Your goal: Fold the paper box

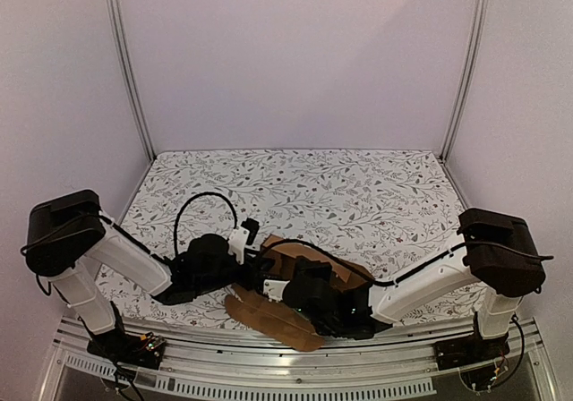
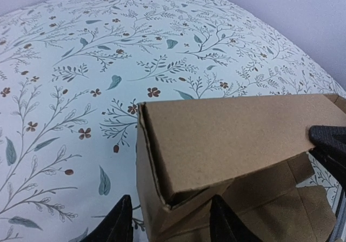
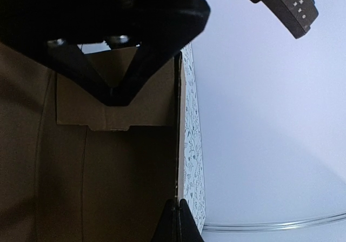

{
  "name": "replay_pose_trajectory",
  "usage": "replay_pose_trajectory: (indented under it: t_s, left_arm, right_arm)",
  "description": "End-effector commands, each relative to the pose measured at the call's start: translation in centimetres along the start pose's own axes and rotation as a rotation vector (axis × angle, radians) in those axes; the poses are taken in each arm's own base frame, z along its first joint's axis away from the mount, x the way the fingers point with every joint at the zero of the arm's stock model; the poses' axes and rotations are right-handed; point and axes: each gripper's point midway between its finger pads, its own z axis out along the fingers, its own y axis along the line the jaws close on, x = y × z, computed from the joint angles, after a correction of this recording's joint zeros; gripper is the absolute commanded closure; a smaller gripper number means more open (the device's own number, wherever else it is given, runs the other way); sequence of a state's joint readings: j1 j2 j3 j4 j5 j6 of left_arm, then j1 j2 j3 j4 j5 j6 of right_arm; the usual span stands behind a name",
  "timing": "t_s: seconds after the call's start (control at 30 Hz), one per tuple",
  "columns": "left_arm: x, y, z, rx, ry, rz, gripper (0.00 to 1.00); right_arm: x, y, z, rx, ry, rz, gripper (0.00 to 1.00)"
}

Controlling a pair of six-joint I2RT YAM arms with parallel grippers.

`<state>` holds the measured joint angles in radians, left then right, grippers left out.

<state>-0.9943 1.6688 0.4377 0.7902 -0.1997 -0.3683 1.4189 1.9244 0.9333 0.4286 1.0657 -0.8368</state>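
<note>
The paper box [image 1: 309, 260] is plain brown cardboard, partly folded, with loose flaps [image 1: 269, 319] lying toward the table's front edge. In the left wrist view a folded corner of the paper box [image 2: 232, 139] sits between the fingers of my left gripper [image 2: 170, 226]. The jaws stand apart, and a strip of cloth shows between the left finger [image 2: 116, 226] and the cardboard. My right gripper [image 3: 178, 207] is shut on the thin edge of an upright panel of the paper box [image 3: 108, 161]. From above, left gripper [image 1: 258, 272] and right gripper [image 1: 291, 286] meet at the box.
A floral tablecloth [image 1: 358, 195] covers the table. White walls and two aluminium posts [image 1: 125, 61] enclose the back and sides. A metal rail [image 1: 295, 365] runs along the front edge by the arm bases. The right gripper's black tip [image 2: 330, 145] shows at the box's far end.
</note>
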Motion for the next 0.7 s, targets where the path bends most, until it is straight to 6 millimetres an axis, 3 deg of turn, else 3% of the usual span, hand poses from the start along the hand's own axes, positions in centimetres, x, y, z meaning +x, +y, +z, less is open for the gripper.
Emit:
replay_pose_trajectory:
  t_s: [0.0,0.47,0.6,0.67]
  left_arm:
    - [0.5,-0.5,0.6,0.014,-0.001,0.002,0.60]
    - [-1.2,-1.9,1.4,0.067,-0.042,-0.005,0.94]
    - [-1.4,-2.1,1.4,0.076,-0.046,-0.005,1.00]
    - [-1.4,-2.1,1.4,0.076,-0.043,-0.004,1.00]
  right_arm:
    - [0.0,1.2,0.1,-0.035,-0.018,0.005,1.00]
    - [-1.4,0.5,0.1,-0.036,-0.034,0.064,1.00]
    - [-2.2,0.1,-0.3,-0.042,-0.055,0.101,0.91]
    - [-2.6,-0.3,-0.6,-0.048,-0.067,0.117,0.81]
